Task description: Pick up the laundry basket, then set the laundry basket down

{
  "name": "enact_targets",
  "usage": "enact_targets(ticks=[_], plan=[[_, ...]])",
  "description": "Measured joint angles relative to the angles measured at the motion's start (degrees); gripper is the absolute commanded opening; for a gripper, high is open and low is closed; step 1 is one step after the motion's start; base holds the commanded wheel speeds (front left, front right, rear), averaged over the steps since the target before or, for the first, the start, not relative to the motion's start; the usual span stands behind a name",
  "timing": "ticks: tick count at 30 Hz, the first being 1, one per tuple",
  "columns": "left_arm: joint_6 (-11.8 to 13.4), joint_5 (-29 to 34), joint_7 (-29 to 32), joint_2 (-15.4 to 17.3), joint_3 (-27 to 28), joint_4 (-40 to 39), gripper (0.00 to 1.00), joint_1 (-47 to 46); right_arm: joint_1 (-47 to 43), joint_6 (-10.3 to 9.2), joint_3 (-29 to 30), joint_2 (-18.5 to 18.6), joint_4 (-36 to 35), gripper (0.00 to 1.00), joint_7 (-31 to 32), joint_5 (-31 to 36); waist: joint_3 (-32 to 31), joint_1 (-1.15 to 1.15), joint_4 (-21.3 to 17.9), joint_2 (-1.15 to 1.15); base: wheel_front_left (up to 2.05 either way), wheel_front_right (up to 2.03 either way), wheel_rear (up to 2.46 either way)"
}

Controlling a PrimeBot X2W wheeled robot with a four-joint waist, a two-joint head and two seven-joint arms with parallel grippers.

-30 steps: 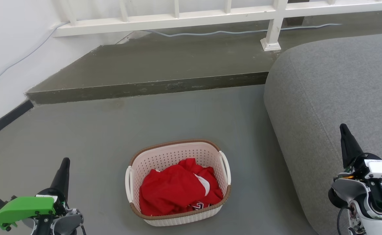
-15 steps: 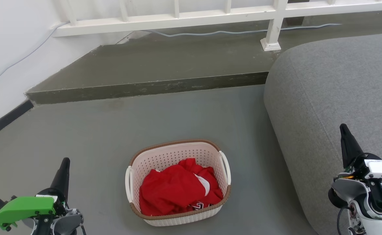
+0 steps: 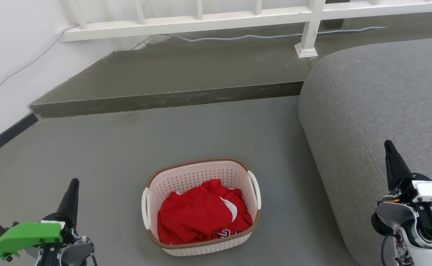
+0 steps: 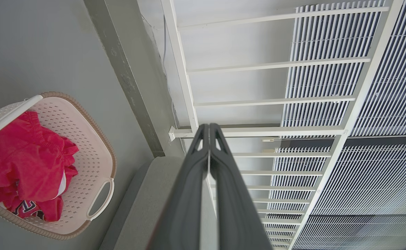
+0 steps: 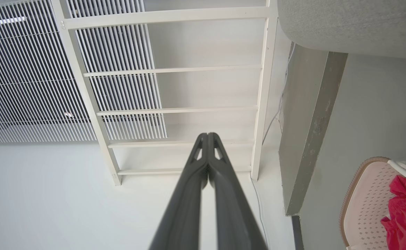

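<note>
From the head camera, the laundry basket [image 3: 194,178] sat upright on the grey floor [image 3: 127,147], low and centre, between the two arms and well apart from both. A crumpled red garment [image 3: 197,216] lay inside it. A grey upholstered sofa [image 3: 371,99] stood just to the basket's right. Beyond the basket ran a raised concrete step [image 3: 186,70] with a white railing [image 3: 201,20] and a pale cable [image 3: 238,37] along it. The left gripper [image 3: 74,183] hung at the lower left and the right gripper [image 3: 387,145] at the lower right, in front of the sofa. Each showed as a single dark point aimed up the view.

In the left wrist view, the two dark fingers [image 4: 189,194] met at their tips, so the jaws were closed on nothing. The basket lay at the lower left edge there, its white side handle nearest the sofa.

In the right wrist view, that arm's jaws were likewise pressed together and empty, pointing at the railing. One corner of the basket, with red cloth in it, showed at the lower right.
</note>
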State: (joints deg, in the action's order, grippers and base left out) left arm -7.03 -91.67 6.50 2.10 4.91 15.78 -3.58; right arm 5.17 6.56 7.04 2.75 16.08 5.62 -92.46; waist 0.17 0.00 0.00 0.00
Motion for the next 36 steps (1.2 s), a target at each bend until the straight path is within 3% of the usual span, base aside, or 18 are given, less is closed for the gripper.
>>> enact_targets(ticks=[36], plan=[[0.00, 0.00, 0.00, 0.00, 0.00, -0.01, 0.00, 0.00, 0.00, 0.00, 0.04, -0.11, -0.01, 0.00, 0.07, 0.02, 0.00, 0.00, 0.00, 0.00, 0.00, 0.00, 0.00]])
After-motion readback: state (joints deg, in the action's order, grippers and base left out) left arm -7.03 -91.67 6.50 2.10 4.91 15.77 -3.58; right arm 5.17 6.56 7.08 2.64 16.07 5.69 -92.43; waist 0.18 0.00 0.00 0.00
